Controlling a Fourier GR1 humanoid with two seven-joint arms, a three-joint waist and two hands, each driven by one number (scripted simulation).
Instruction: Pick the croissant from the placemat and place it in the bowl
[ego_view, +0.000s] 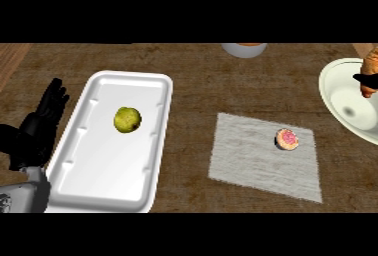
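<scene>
Your wooden counter (192, 75) runs across the whole head view, so take the grey placemat (251, 160) as your landmark. Left of the placemat you've got the long white tray (88, 170), and there's 1 yellow-green fruit (127, 120) lying inside it, in the half farther from you. Up and to the right of the placemat, the white bowl (343, 107) is cut off by the view's right edge. Your left hand (40, 122) shows beyond the tray's far side from the placemat, fingers straight and pointing up, holding nothing, right beside the tray's rim. Above the placemat, at the counter's far edge, you can see the bottom of a white cup (244, 50). Look at the bowl now: the croissant (369, 70) is over it at the right edge, well away from the placemat, golden brown and only partly in view. Only a dark bit of your right hand (363, 79) shows there, curled against the croissant and gripping it. Smallest of all, a pink-frosted donut (287, 139) sits on the placemat, toward its right side.
</scene>
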